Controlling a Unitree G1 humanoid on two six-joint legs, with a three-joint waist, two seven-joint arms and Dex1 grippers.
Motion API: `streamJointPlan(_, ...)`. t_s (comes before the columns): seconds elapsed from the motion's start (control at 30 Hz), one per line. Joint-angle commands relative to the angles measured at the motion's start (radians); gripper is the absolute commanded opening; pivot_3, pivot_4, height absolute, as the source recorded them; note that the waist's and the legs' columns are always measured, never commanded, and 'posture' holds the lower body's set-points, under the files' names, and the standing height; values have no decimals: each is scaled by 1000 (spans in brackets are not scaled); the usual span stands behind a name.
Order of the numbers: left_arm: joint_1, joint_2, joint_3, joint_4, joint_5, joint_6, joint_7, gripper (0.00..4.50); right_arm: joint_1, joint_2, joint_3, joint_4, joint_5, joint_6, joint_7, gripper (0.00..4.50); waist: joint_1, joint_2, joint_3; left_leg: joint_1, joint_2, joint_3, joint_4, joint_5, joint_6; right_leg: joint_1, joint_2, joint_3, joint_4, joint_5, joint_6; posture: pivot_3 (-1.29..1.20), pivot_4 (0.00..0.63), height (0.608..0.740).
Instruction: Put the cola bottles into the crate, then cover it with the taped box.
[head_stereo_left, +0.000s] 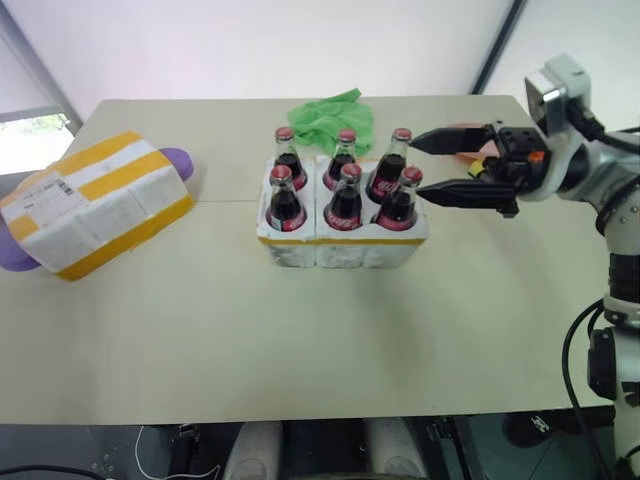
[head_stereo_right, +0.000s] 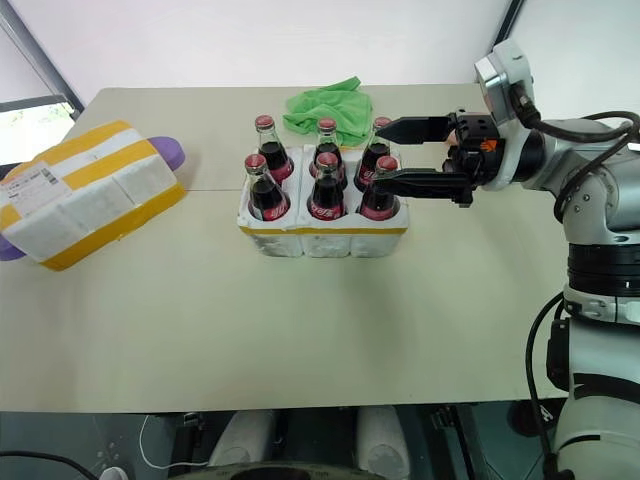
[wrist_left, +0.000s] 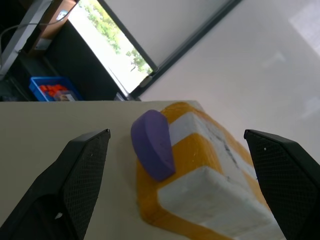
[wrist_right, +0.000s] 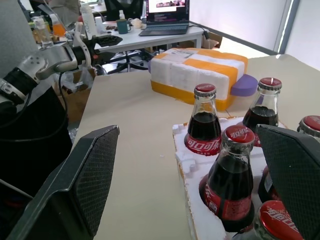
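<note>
Bottles: six cola bottles (head_stereo_left: 345, 185) seated in crate (head_stereo_left: 340, 245) mid-surface (head_stereo_left: 300, 340). Right hand (head_stereo_left: 432, 166) wide open, empty, fingertips flanking nearest bottle necks. Left hand (wrist_left: 180, 165) wide open, empty, taped box (wrist_left: 210, 175) just ahead of it, purple disc (wrist_left: 152, 145) against box.

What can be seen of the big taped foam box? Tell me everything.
The taped box is a large white block that looks like foam, wrapped in wide yellow tape bands, with a white shipping label on its top near one end. It lies at the table's left edge, tilted, propped on a purple disc that pokes out from under it at both ends. It stands well apart from the crate of bottles. Neither hand touches it; the open left hand points at it.
</note>
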Motion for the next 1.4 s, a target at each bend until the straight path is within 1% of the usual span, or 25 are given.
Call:
streamJointPlan(0.03,103,95,-89,-7,317,-53,-81,4500,-5,-11,-20,-37,1,-8,-8,4461,-4,-1,0,0,0,0,-1,0,0,-1,0,0,0,0,0,0,150,740)
streamJointPlan(0.07,141,122,-109,-9,392,-60,-110,4500,-3,-12,-22,-37,1,-8,-12,4461,-6,-1,-1,-1,0,1,-1,0,0,-2,0,0,0,0,0,0,150,740)
streamJointPlan(0.1,200,168,-146,-6,520,-86,-134,4500,-2,-11,-25,-38,2,-5,-19,4461,-7,-1,-1,-2,1,1,-2,0,0,-4,0,0,-1,0,0,0,150,740)
streamJointPlan(0.13,242,199,-170,2,601,-98,-161,4500,1,-11,-28,-38,5,-1,-25,4461,-7,-1,-1,-3,1,1,-3,0,0,-5,0,1,-1,0,0,0,150,740)
streamJointPlan(0.2,344,295,-249,21,843,-159,-198,4500,8,-10,-31,-39,8,3,-34,4461,-5,-1,-1,-3,1,2,-3,0,0,-7,0,1,-1,0,-1,0,150,740)
streamJointPlan(0.23,384,361,-295,40,961,-189,-219,4500,13,-10,-30,-40,7,1,-36,4461,-4,0,0,-4,1,2,-4,0,0,-7,0,1,-1,0,-1,0,150,740)
streamJointPlan(0.27,405,402,-325,55,1043,-214,-236,4500,17,-10,-29,-42,7,0,-39,4461,-1,0,0,-4,1,2,-4,0,0,-7,0,1,-1,0,-1,0,150,740)
streamJointPlan(0.37,403,485,-406,117,1214,-230,-250,4500,25,-7,-29,-48,10,2,-46,4461,2,1,0,-4,1,3,-4,-1,-1,-8,-2,0,-2,0,-1,0,150,740)
streamJointPlan(0.43,386,547,-482,171,1352,-275,-249,4500,28,-4,-29,-49,12,3,-54,4461,0,1,0,-5,1,4,-5,-1,-2,-8,-4,0,-3,0,-1,0,150,740)
streamJointPlan(0.47,350,568,-521,209,1399,-297,-243,4500,29,-3,-29,-50,13,4,-57,4461,-2,1,0,-5,1,5,-5,-1,-2,-8,-4,0,-3,0,-1,0,150,740)
streamJointPlan(0.57,252,596,-585,292,1495,-356,-227,4500,30,-1,-28,-53,14,5,-64,4461,-2,1,-1,-5,1,6,-8,-1,-1,-10,-5,0,-5,0,-1,0,150,740)
streamJointPlan(0.67,154,625,-638,380,1579,-408,-213,4500,31,-3,-30,-59,16,8,-69,4461,-3,1,-1,-5,1,7,-16,0,0,-12,-5,0,-8,0,0,0,150,740)
streamJointPlan(0.73,86,636,-683,445,1614,-454,-214,4500,37,-8,-32,-67,14,5,-69,4461,-2,1,-1,-5,1,7,-19,0,0,-14,-4,-1,-6,2,3,0,150,740)
streamJointPlan(0.87,-34,642,-763,566,1679,-530,-206,4500,53,-21,-31,-85,15,1,-53,4461,-3,1,-1,-5,1,8,-22,0,0,-16,-4,-1,-6,3,4,0,150,740)
streamJointPlan(1.0,-124,640,-812,675,1712,-576,-194,4500,48,-25,-38,-86,18,7,-61,4461,-5,1,-1,-5,1,9,-21,0,1,-15,-4,-1,-6,3,4,0,150,740)
streamJointPlan(1.13,-200,630,-855,776,1730,-618,-178,4500,47,-31,-45,-87,21,11,-69,4461,-4,1,-1,-4,1,9,-17,0,0,-15,-4,-1,0,3,4,0,150,740)
streamJointPlan(1.4,-374,614,-952,965,1780,-698,-94,4500,56,-35,-51,-101,27,21,-78,4461,-2,1,-1,-3,2,8,-15,1,0,-14,-4,-2,2,3,5,0,150,740)
